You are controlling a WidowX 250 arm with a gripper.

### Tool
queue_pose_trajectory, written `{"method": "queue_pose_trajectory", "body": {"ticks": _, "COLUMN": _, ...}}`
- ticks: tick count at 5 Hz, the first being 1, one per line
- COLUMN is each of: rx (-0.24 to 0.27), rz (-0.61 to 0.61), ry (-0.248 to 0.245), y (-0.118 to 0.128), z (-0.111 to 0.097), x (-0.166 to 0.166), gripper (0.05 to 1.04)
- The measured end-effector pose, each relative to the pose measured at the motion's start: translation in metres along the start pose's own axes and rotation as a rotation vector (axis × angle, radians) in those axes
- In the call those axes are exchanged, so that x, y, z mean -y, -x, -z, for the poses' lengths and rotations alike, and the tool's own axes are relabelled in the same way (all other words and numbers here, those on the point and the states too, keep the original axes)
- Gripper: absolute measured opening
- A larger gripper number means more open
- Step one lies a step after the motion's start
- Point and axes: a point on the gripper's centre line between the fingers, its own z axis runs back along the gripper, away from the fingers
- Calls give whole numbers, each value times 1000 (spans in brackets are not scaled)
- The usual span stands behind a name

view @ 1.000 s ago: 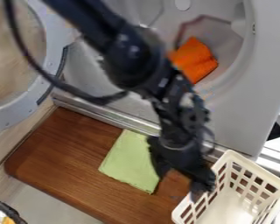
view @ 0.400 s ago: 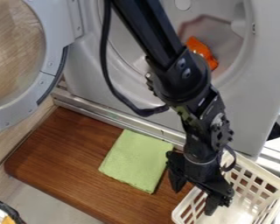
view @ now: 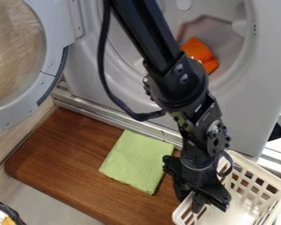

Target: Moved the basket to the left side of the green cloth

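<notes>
Reaching down from twelve o'clock, the black arm (view: 163,48) ends in a gripper (view: 189,205) at five o'clock in the view. Its fingers stand spread, one on each side of the basket's left wall, with the rim passing between them — whether either finger touches the plastic I cannot tell.

The light-green folded cloth (view: 137,160) lies flat at six o'clock on the brown wooden board (view: 66,154); the gripper stands between it and much of the basket. Up at one o'clock an orange cloth (view: 201,55) sits crumpled inside the gray drum opening of a front-loading machine (view: 260,105), partly behind the arm. The round glass door (view: 16,57) hangs wide open at ten o'clock.

The off-white plastic laundry basket (view: 258,169) is at four to five o'clock — right of the green cloth, cut off by the view's edge. Its walls are an open grid of squarish holes under a smooth, rounded rim.
</notes>
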Motion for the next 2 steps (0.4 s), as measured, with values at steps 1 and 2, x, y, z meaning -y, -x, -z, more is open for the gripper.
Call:
{"method": "queue_pose_trajectory", "body": {"ticks": 1, "rx": 4, "rz": 9, "ry": 2, "y": 1, "z": -1, "x": 2, "gripper": 160}}
{"method": "queue_pose_trajectory", "body": {"ticks": 2, "rx": -3, "rz": 6, "ry": 10, "y": 3, "z": -1, "x": 3, "gripper": 110}}
